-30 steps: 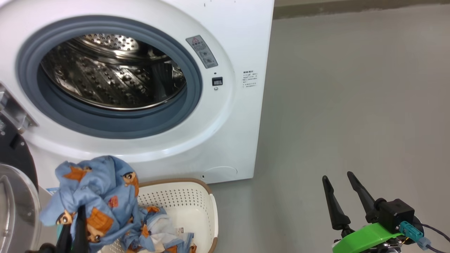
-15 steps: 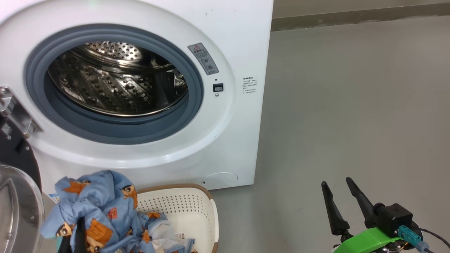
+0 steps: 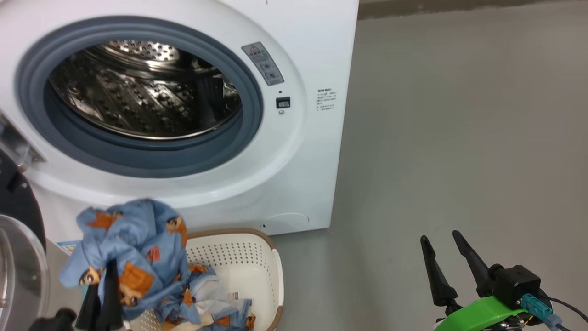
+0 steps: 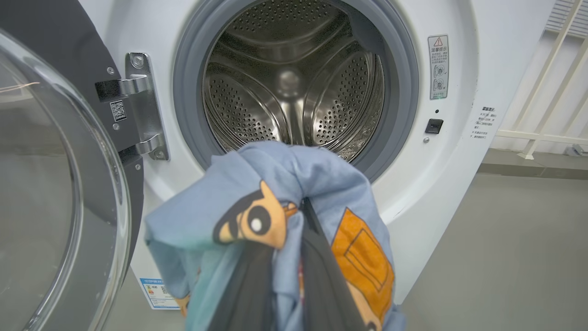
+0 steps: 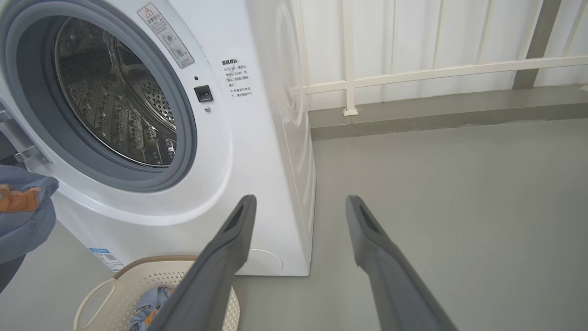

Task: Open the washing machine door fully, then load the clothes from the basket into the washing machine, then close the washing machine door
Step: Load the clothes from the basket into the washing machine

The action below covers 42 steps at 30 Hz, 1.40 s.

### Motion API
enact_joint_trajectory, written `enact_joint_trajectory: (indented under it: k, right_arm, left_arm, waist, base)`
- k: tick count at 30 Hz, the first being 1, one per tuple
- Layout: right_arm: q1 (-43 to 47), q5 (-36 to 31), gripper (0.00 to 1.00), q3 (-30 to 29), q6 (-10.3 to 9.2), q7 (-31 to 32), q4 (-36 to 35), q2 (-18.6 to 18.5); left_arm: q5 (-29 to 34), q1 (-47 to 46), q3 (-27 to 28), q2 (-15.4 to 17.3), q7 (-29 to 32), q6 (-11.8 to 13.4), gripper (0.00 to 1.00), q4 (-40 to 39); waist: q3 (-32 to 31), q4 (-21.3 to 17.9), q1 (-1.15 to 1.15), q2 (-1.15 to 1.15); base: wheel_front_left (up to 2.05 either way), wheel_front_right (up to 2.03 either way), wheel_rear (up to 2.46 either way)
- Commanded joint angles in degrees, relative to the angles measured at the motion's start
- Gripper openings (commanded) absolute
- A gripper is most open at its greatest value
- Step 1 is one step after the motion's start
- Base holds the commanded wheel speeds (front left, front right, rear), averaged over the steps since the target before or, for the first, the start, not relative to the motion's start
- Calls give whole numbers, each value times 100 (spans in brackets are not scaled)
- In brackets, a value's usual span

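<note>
**One bunch up in your left gripper [image 4: 287, 257], one open washing machine [image 3: 312, 151] ahead.**

Your left gripper's two dark fingers are pinched tight on the clothes [image 3: 133, 239], and that blue, orange-printed bunch hangs above the left end of the basket [image 3: 272, 262], just below the machine's grey gasket [image 3: 138, 161]. More of the same fabric lies down inside the one basket. It's too crumpled to tell how many garments that is. The basket sits on the floor [image 3: 459, 138], right against the machine's front. The single washing machine door [image 4: 55, 184] is swung out on your left on its one metal hinge [image 4: 142, 105], so the steel drum [image 4: 289, 92] is in plain sight. Your right gripper [image 3: 438, 235] is over bare floor, well apart from the machine, with its two fingers spread and nothing between them.
</note>
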Motion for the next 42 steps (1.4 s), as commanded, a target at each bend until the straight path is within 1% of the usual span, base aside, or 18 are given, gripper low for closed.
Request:
enact_joint_trajectory:
  k: [1,6,12,20,26,30,34,38,39,40,41,42]
  right_arm:
    - [-181,68,100,127,9,-28,-126,-8]
    - [-266,88,100,125,9,-28,-159,-8]
    - [-412,105,100,161,9,-28,-299,-8]
    - [-707,115,100,305,9,-28,-393,-8]
    - [-969,127,100,388,9,-28,-446,-8]
    - [-1171,157,100,468,9,-28,-464,-8]
    - [-1300,219,100,540,9,-28,-492,-8]
    - [-1409,311,100,617,9,-28,-492,-8]
    - [-1409,311,100,617,9,-28,-492,-8]
    - [-1423,333,100,634,9,-28,-484,-8]
    - [-1439,378,100,659,9,-28,-469,-8]
    - [-1439,378,100,659,9,-28,-469,-8]
  left_arm:
    - [-2,-255,168,59,-70,35,0,-117]
    - [47,-735,132,58,-70,31,0,-84]
    - [182,-1496,184,66,-70,-35,0,126]
    - [276,-2618,300,305,-70,-98,0,550]
    - [242,-3506,428,545,-70,-115,0,850]
    - [318,-4125,371,776,-70,-121,0,1087]
    - [272,-4631,296,964,-70,-124,0,1368]
    - [258,-5167,217,1281,-70,-125,0,1720]
    - [258,-5167,217,1281,-70,-125,0,1720]
    - [242,-5315,195,1349,-70,-125,0,1825]
    - [239,-5591,122,1489,-70,-125,0,2055]
    - [239,-5591,122,1489,-70,-125,0,2055]
  waist:
    - [81,-48,0,0]
    - [363,-160,0,0]
    - [819,-287,0,0]
    - [1606,-465,0,0]
    - [2247,-576,0,0]
    - [2713,-674,0,0]
    - [3016,-757,0,0]
    - [3283,-876,0,0]
    - [3283,-876,0,0]
    - [3343,-906,0,0]
    - [3445,-964,0,0]
    - [3445,-964,0,0]
  base:
    - [0,0,0]
    - [0,0,0]
    - [0,0,0]
    - [0,0,0]
    - [0,0,0]
    - [0,0,0]
    - [0,0,0]
    - [0,0,0]
    - [0,0,0]
    - [0,0,0]
    - [0,0,0]
    - [0,0,0]
